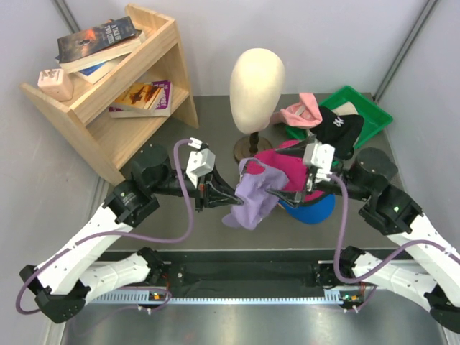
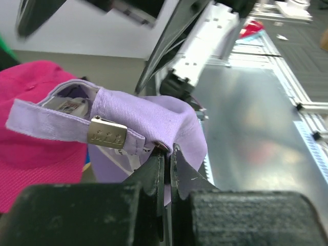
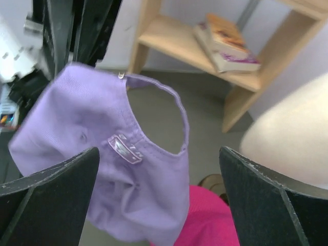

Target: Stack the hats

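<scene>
Top external view: the left gripper (image 1: pixel 224 192) was clamped shut on a soft lavender fabric baseball cap (image 1: pixel 251 200), which hung clear of the grey table (image 1: pixel 208 136) near centre, between the two arms. Left wrist view agreed: the fingers (image 2: pixel 154 174) pinched the cap's rim tight, just beside the back strap and its metal buckle (image 2: pixel 106 134). An edge grip like that probably lets the crown hang open for dropping over another hat.

The right gripper (image 3: pixel 159 169) was spread wide and held nothing, facing the cap's back opening. It looked placed to take a second hold or steady the cap, but that's a guess.

Just right of that, a magenta fabric baseball cap (image 1: pixel 284 167) sat on a blue fabric baseball cap (image 1: pixel 316 210). That reads as the stack begun, with lavender likely next on it.

Farther back stood a smooth cream egg-shaped mannequin head (image 1: pixel 257 79). At far right, a green plastic tray (image 1: pixel 370 108) held a black fabric cap with white logo (image 1: pixel 338 129) and a light pink fabric cap (image 1: pixel 302 111), both unstacked. At far left was a pale wooden shelf (image 1: pixel 154 43) with books.
</scene>
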`<action>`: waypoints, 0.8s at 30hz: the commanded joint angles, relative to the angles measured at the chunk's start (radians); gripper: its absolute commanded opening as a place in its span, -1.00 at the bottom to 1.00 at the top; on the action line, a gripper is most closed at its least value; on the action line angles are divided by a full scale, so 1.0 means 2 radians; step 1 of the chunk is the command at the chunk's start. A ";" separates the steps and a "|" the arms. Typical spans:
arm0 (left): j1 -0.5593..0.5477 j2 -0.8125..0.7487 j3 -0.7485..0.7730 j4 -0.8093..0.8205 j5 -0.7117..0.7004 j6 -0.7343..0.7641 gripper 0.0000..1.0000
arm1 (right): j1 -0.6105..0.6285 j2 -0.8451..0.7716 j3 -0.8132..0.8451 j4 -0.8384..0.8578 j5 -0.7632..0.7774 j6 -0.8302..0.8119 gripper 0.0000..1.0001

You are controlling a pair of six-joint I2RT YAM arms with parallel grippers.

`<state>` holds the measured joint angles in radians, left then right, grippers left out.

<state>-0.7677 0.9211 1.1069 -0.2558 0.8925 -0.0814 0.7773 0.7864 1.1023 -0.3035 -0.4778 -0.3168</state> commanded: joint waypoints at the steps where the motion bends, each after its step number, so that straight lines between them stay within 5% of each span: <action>1: -0.001 0.000 0.028 0.002 0.095 0.013 -1.00 | 0.007 0.018 0.023 -0.055 -0.111 -0.069 0.99; 14: -0.001 0.000 0.028 0.000 0.085 0.028 -1.00 | 0.007 0.078 0.036 -0.140 -0.291 -0.129 0.89; 16: -0.001 -0.001 0.026 0.000 0.080 0.032 -1.00 | 0.008 0.079 0.038 -0.146 -0.295 -0.125 0.64; 19: -0.001 -0.006 0.023 0.000 0.059 0.038 -1.00 | 0.007 0.079 0.041 -0.149 -0.285 -0.104 -0.10; 21: -0.001 -0.010 0.018 0.001 0.042 0.038 -1.00 | 0.007 0.072 0.035 -0.119 -0.255 -0.054 -0.86; 24: -0.001 -0.010 0.009 0.014 -0.010 0.038 -1.00 | 0.007 0.052 0.014 -0.051 -0.201 0.022 -1.00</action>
<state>-0.7677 0.9253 1.1255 -0.3012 0.9878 -0.0315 0.7784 0.9424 1.1458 -0.5617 -0.9676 -0.4583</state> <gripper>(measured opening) 0.037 0.026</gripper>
